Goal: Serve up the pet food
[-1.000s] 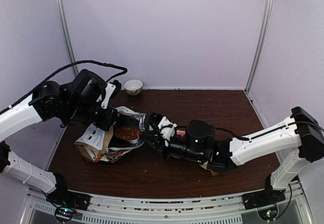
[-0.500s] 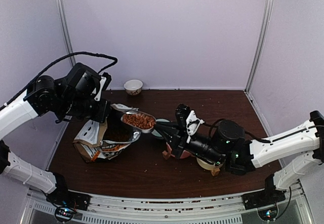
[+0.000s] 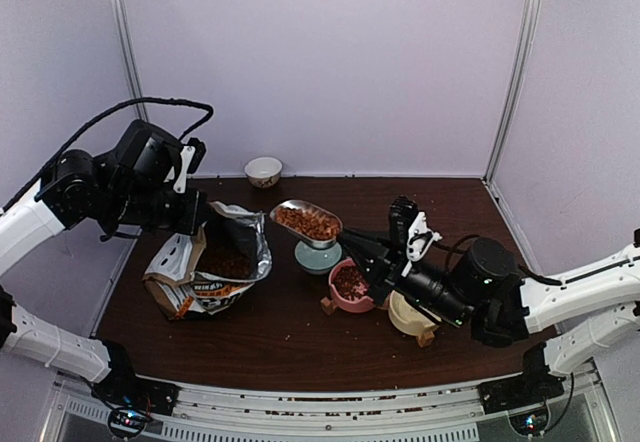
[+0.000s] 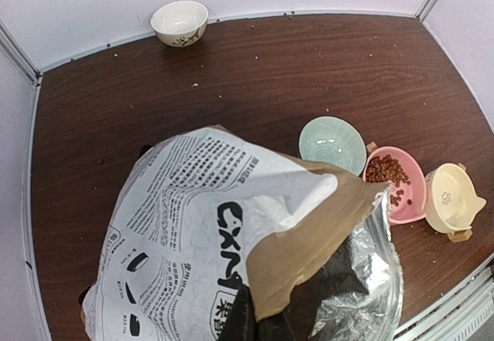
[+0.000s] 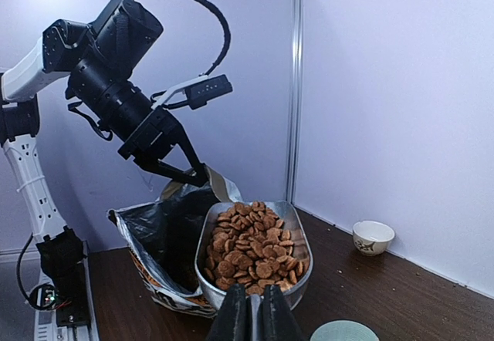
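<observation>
My right gripper (image 3: pixel 352 239) is shut on the handle of a silver scoop (image 3: pixel 307 221) heaped with reddish-brown pet food (image 5: pixel 258 252); it holds the scoop in the air above the green bowl (image 3: pixel 317 255), right of the bag. The scoop's pan (image 5: pixel 255 260) is in the lower middle of the right wrist view. My left gripper (image 3: pixel 198 220) is shut on the top edge of the brown-and-white bag (image 3: pixel 208 267), holding its foil mouth open; more kibble lies inside. The bag (image 4: pixel 224 241) partly hides the left fingers in the left wrist view. The pink bowl (image 4: pixel 394 184) holds some kibble.
A cream bowl (image 3: pixel 411 314) stands right of the pink bowl (image 3: pixel 349 284). A small white bowl (image 3: pixel 263 171) sits at the back wall. Loose crumbs dot the dark wood table (image 3: pixel 450 212). Walls close in the back and sides.
My right gripper has lifted the filled scoop out of the bag and carried it right, to above the green bowl. The left gripper has drawn the bag's edge back to the left.
</observation>
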Controlling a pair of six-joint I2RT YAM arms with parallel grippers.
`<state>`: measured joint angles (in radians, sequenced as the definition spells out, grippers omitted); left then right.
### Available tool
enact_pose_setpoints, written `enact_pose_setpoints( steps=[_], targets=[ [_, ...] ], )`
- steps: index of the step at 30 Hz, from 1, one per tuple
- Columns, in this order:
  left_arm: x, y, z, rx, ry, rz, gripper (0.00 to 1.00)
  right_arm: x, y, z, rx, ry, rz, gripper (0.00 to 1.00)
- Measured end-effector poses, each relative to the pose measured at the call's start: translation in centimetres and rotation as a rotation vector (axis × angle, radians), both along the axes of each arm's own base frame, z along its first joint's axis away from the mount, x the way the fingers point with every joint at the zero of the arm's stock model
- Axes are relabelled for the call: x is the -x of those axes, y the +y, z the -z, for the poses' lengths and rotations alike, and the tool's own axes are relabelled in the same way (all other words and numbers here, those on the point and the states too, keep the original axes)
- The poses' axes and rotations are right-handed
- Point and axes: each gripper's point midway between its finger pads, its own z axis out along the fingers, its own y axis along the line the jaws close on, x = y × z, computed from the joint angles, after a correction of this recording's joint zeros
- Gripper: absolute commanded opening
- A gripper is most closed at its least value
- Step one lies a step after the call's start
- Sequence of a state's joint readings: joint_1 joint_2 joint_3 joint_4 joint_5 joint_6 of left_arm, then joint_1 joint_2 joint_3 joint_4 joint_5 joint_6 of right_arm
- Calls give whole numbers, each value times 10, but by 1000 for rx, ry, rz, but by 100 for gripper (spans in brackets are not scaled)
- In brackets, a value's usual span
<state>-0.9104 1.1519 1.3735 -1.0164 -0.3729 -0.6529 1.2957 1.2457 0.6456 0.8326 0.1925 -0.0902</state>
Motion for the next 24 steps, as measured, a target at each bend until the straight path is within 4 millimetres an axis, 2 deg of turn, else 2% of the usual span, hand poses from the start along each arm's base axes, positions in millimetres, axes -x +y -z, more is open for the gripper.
enact_pose_setpoints(
  steps=[3,11,19,24],
  targets=[
    [-2,-1,1,19,4,4,0,-2,-21,8,26,5,50,0],
    [-7,4,0,43,6,-5,0,-11,-74,74,182,69,192,0],
    [-11,6,0,48,6,-10,0,-14,-113,96,194,134,280,0],
    [-12,7,0,49,7,-12,0,-14,-129,105,203,170,307,0]
  ],
)
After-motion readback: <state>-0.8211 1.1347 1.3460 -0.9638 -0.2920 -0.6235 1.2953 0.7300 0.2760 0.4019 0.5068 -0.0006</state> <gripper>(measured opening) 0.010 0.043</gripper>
